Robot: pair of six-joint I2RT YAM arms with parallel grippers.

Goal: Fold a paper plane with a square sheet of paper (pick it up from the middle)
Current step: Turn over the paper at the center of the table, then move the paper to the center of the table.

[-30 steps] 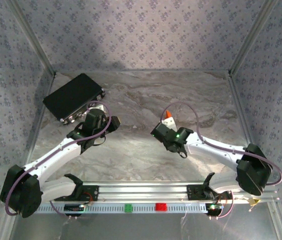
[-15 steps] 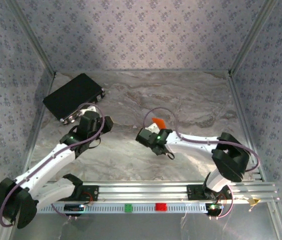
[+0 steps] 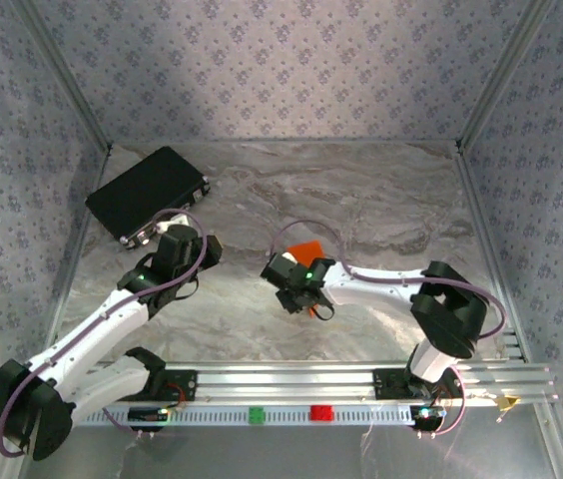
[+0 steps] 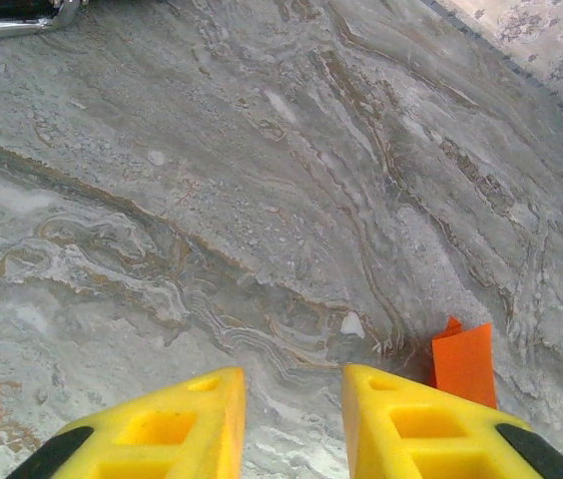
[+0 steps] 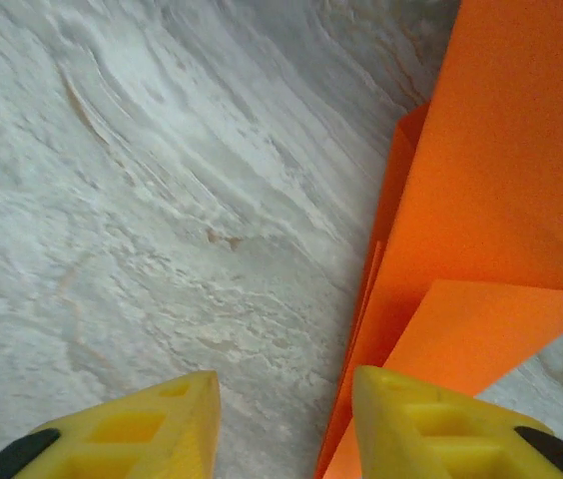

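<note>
The orange sheet of paper [image 3: 306,248] lies folded in layers on the marble table, just beyond my right wrist. In the right wrist view the folded paper [image 5: 481,200] spreads across the right side, with one edge running under the right fingertip [image 5: 431,419]. My right gripper [image 5: 286,419] stands open and mostly bare table shows between its jaws, with the paper's edge reaching in beside the right fingertip. My left gripper [image 4: 293,419] hovers open over bare marble, left of the paper [image 4: 464,361], with nothing between its fingers. In the top view the left gripper [image 3: 197,249] sits well apart from the right gripper [image 3: 289,286].
A black rectangular case [image 3: 147,193] lies at the back left, its metal edge [image 4: 12,15] at the top of the left wrist view. A green block [image 3: 257,414] and a red block [image 3: 319,412] sit on the front rail. Patterned walls close in three sides.
My right arm swung left and down with the orange paper, then its jaws opened off it. The left arm drew back slightly, its jaws unchanged.
</note>
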